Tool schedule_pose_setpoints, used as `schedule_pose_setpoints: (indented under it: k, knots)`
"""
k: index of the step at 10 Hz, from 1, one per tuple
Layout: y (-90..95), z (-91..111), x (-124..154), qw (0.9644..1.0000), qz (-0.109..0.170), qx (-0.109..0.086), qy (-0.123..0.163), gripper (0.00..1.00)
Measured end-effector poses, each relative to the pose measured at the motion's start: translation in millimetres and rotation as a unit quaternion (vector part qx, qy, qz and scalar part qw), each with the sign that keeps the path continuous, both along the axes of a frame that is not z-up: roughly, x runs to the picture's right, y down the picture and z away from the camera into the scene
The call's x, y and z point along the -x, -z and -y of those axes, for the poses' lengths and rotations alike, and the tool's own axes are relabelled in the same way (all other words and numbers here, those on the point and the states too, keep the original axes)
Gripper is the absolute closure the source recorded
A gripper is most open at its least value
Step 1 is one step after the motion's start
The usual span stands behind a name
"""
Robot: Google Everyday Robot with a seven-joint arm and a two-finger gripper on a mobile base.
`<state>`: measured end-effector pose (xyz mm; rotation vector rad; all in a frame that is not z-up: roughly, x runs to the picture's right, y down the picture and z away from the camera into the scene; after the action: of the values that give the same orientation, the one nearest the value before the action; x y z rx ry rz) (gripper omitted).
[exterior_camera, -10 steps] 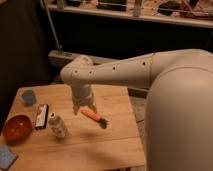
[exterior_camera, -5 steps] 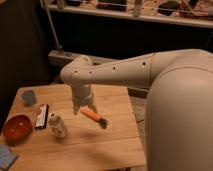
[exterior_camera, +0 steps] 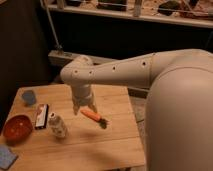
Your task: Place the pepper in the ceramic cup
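The orange pepper [exterior_camera: 91,114] lies on the wooden table [exterior_camera: 115,145] near its middle, with its dark stem end pointing right and towards the front. My gripper [exterior_camera: 84,108] hangs straight down well above the pepper's left end. It is open, with nothing between its fingers. The small blue-grey ceramic cup [exterior_camera: 28,96] stands at the table's far left corner, well to the left of the gripper. My white arm reaches in from the right and hides part of the table's back edge.
A wide red bowl [exterior_camera: 17,127] sits at the left front. A pale plastic bottle [exterior_camera: 57,125] stands left of the pepper, beside a flat black-and-white packet [exterior_camera: 41,116]. A blue cloth-like item [exterior_camera: 6,156] lies at the front left corner.
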<state>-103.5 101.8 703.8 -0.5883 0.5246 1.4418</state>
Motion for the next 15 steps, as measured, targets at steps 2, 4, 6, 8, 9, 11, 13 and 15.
schedule_pose_setpoints:
  k: [2, 4, 6, 8, 9, 11, 13, 15]
  knots:
    - [0.6, 0.7, 0.0, 1.0000, 0.000, -0.001, 0.000, 0.35]
    - [0.6, 0.7, 0.1, 1.0000, 0.000, -0.001, 0.000, 0.35]
    - [0.4, 0.4, -0.1, 1.0000, 0.000, -0.001, 0.000, 0.35]
    - [-3.2, 0.7, -2.3, 0.9997, 0.013, -0.004, 0.022, 0.35]
    - [-5.7, 1.5, -5.3, 0.9987, 0.027, -0.006, 0.043, 0.35]
    - [-15.1, 11.4, -21.0, 0.9879, 0.093, -0.020, 0.122, 0.35]
    - [-24.8, 33.1, -33.8, 0.9634, 0.185, -0.042, 0.190, 0.35]
    - [-30.5, 45.0, -40.8, 0.9445, 0.237, -0.051, 0.222, 0.35]
